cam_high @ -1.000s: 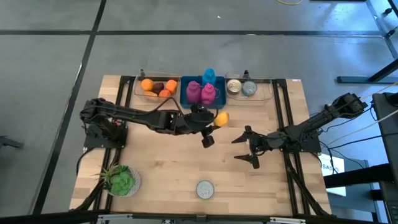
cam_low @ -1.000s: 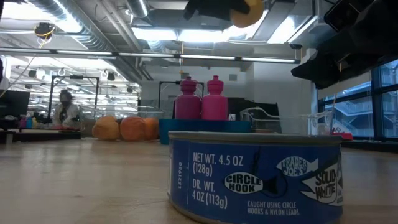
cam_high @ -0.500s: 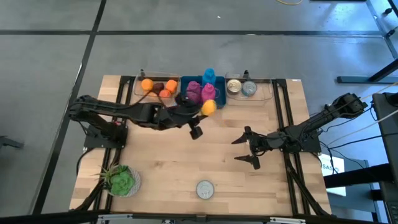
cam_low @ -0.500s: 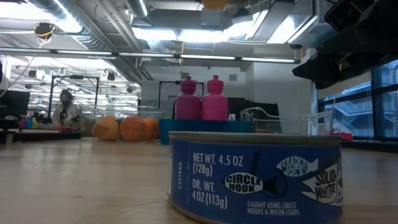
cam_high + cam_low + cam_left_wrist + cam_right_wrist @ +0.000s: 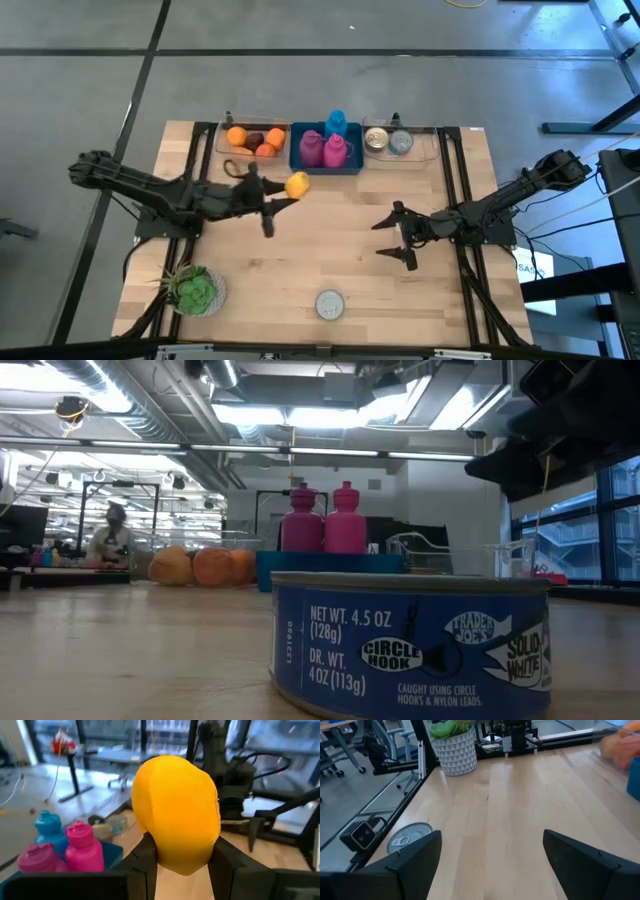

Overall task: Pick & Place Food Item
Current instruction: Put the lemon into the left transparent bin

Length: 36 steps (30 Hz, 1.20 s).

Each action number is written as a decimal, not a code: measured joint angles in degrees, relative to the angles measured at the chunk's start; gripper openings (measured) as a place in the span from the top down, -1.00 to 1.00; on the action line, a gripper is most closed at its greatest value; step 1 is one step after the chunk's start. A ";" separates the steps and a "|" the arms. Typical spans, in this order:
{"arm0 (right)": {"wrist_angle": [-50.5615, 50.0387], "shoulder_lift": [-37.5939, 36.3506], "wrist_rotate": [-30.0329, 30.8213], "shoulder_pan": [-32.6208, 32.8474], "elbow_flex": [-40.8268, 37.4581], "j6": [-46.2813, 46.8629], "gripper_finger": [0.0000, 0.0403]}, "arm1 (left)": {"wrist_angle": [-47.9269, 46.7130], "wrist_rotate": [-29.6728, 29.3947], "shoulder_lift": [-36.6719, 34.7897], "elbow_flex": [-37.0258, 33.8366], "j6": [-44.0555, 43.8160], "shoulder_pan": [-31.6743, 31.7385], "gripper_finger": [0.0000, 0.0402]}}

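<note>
A yellow lemon-like fruit [image 5: 297,185] is held in the air by my left gripper [image 5: 288,192], which is shut on it above the table's left half, just in front of the clear tray of oranges [image 5: 252,140]. In the left wrist view the fruit [image 5: 176,812] fills the space between the two dark fingers. My right gripper [image 5: 395,238] hovers open over the table's right half, with nothing between its fingers [image 5: 415,860]. My left gripper pinches the fruit's lower part [image 5: 180,857] between its two fingers [image 5: 145,857], one on each side. The fingers reach out about level from the table's left side. The fruit stands up above the fingers, lifted clear of the table.
At the far edge stand a blue bin with pink bottles [image 5: 325,148] and a clear tray with cans [image 5: 390,142]. A tuna tin [image 5: 330,304] lies near the front edge and a potted plant [image 5: 195,290] at the front left. Bare wood lies between the arms.
My left gripper has drawn back toward the table's left edge, carrying the yellow fruit from in front of the blue bin to in front of the orange tray. The fruit stays lifted clear and has left the low view's top.
</note>
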 joint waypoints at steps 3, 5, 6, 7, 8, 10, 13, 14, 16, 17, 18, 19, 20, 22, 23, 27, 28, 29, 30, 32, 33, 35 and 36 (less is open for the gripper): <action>0.54 0.02 0.00 -0.62 0.00 0.20 -0.71 | 11.72 0.00 -4.67 -9.83 2.43 -0.65 0.47; 1.15 0.01 0.00 -0.95 0.00 0.23 -0.71 | 18.52 0.41 -7.65 -15.69 3.83 -0.90 0.47; 1.54 0.02 0.00 -1.08 0.00 0.24 -0.71 | 21.80 1.20 -9.14 -18.46 4.24 -0.91 0.47; 1.90 0.02 0.00 -1.23 0.00 0.24 -0.71 | 24.52 1.85 -10.50 -20.92 4.31 -0.91 0.47; 2.22 0.02 -0.01 -1.34 0.00 0.25 -0.71 | 26.82 2.42 -11.84 -23.17 4.33 -0.88 0.47; 2.79 0.02 0.00 -1.57 0.00 0.28 -0.71 | 29.95 2.60 -14.39 -26.80 4.46 -0.82 0.47; 2.90 0.02 -0.02 -1.96 0.00 0.39 -0.71 | 31.81 2.53 -18.00 -30.42 5.23 -0.80 0.47; 2.90 0.02 0.00 -2.10 0.00 0.39 -0.71 | 31.93 2.42 -19.12 -31.22 5.71 -0.80 0.47; 2.88 0.02 0.00 -2.41 0.00 0.39 -0.71 | 31.76 1.36 -21.31 -32.34 7.16 -0.81 0.47; 2.90 0.02 -0.02 -2.60 0.00 0.38 -0.71 | 31.84 1.02 -22.35 -32.74 8.27 -0.82 0.47; 2.90 0.02 -0.01 -2.79 0.00 0.39 -0.71 | 31.79 0.59 -23.45 -33.03 9.51 -0.82 0.47; 2.90 0.00 0.00 -3.00 0.00 0.39 -0.71 | 31.67 0.12 -24.57 -33.24 10.77 -0.82 0.47; 2.90 0.01 0.00 -3.20 0.00 0.39 -0.71 | 31.68 -0.22 -25.77 -33.55 12.02 -0.82 0.47; 2.90 0.01 -0.01 -3.54 0.00 0.39 -0.71 | 31.28 -0.52 -28.63 -34.02 14.45 -0.80 0.47; 2.96 0.01 0.00 -3.76 0.00 0.38 -0.71 | 31.28 -0.47 -30.13 -34.27 15.64 -0.80 0.47; 3.31 0.00 0.00 -4.46 0.00 0.37 -0.71 | 29.11 -0.18 -35.76 -34.92 17.79 -0.80 0.47; 3.31 0.02 -0.01 -4.67 0.00 0.37 -0.71 | 27.66 -0.04 -37.28 -34.92 18.07 -0.80 0.47; 3.31 0.02 0.00 -4.91 0.00 0.37 -0.71 | 26.32 -0.08 -38.65 -34.92 18.13 -0.80 0.47; 3.31 0.02 0.00 -5.16 0.00 0.37 -0.71 | 25.20 -0.59 -39.96 -34.91 18.10 -0.80 0.47; 3.31 0.00 0.00 -5.61 0.00 0.35 -0.71 | 22.20 -3.00 -42.33 -34.86 17.62 -0.80 0.47; 3.31 0.01 0.00 -5.84 0.00 0.19 -0.71 | 20.42 -4.79 -43.28 -34.91 17.23 -0.80 0.47; 3.33 0.02 -0.02 -6.27 0.00 0.17 -0.71 | 18.12 -8.34 -44.89 -34.92 17.03 -0.80 0.47; 3.34 0.02 -0.02 -6.47 0.00 0.17 -0.71 | 17.58 -9.95 -45.49 -34.92 16.92 -0.80 0.47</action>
